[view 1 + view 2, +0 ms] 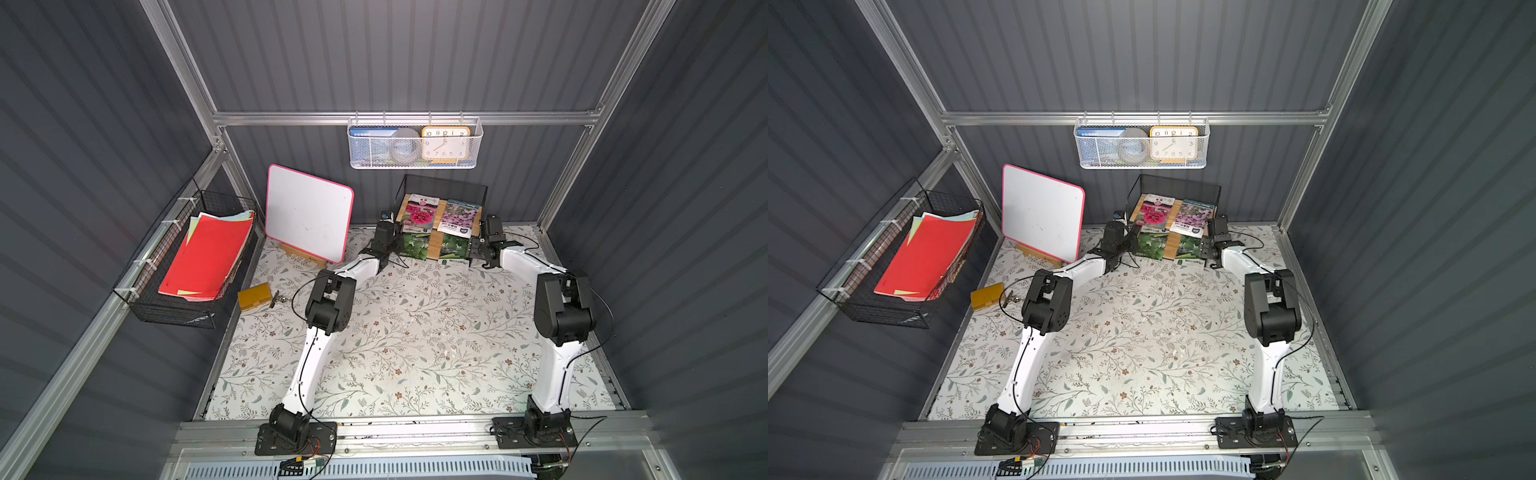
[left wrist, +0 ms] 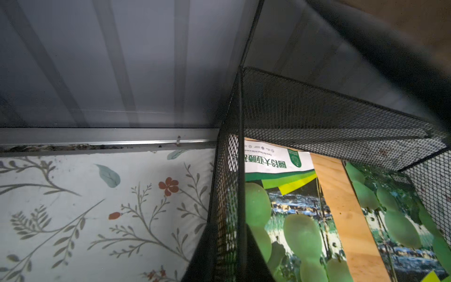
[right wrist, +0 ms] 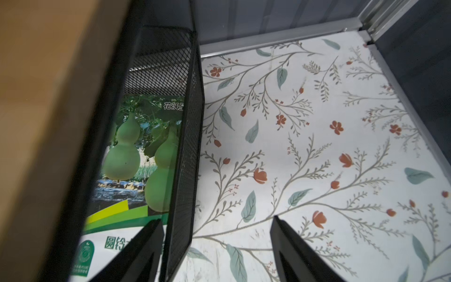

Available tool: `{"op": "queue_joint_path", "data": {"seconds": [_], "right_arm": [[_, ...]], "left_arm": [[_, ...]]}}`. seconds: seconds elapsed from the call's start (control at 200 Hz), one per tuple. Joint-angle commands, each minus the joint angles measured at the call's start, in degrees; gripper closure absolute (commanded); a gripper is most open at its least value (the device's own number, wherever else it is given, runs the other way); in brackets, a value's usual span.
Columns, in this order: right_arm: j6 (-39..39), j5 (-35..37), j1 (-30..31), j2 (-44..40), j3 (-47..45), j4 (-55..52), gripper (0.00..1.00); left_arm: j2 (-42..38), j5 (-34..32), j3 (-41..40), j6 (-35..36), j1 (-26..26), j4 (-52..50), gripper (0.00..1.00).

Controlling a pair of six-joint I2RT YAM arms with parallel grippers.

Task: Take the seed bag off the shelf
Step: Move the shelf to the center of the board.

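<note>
Right gripper (image 3: 216, 219): released, fingers wide astride one mesh end wall of the shelf (image 1: 435, 241). Left gripper (image 2: 231, 224): fingers close about the opposite end wall of the shelf; whether clamped cannot be told. Gourd seed bag (image 3: 127, 156): flat on the shelf's lower board, partly under one right finger.
</note>
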Motion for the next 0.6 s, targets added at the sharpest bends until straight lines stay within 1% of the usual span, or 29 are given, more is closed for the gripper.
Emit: {"op": "queue_joint_path", "data": {"seconds": [0.0,0.085,0.31,0.47,0.595], "right_arm": [[0.76,1.52,0.24,1.99,3.75,-5.76,0.28],[1.75,1.30,0.57,2.40,4.39,-7.31,0.29],[6.87,2.96,2.46,1.28,3.34,-8.72,0.38],[9.89,3.50,3.37,2.35,4.10,-7.95,0.49],[10.91,4.24,3.55,3.12,4.19,-7.09,0.63]], "left_arm": [[1.64,2.54,0.61,-4.02,0.07,-1.04,1.00],[1.35,2.72,-0.13,-3.99,0.07,-0.48,1.00],[0.75,2.82,-1.81,-4.31,0.07,1.79,1.00],[-0.12,3.40,-3.55,-4.98,0.07,3.21,1.00],[-0.73,4.02,-4.81,-5.03,-0.02,3.91,1.00]]}}
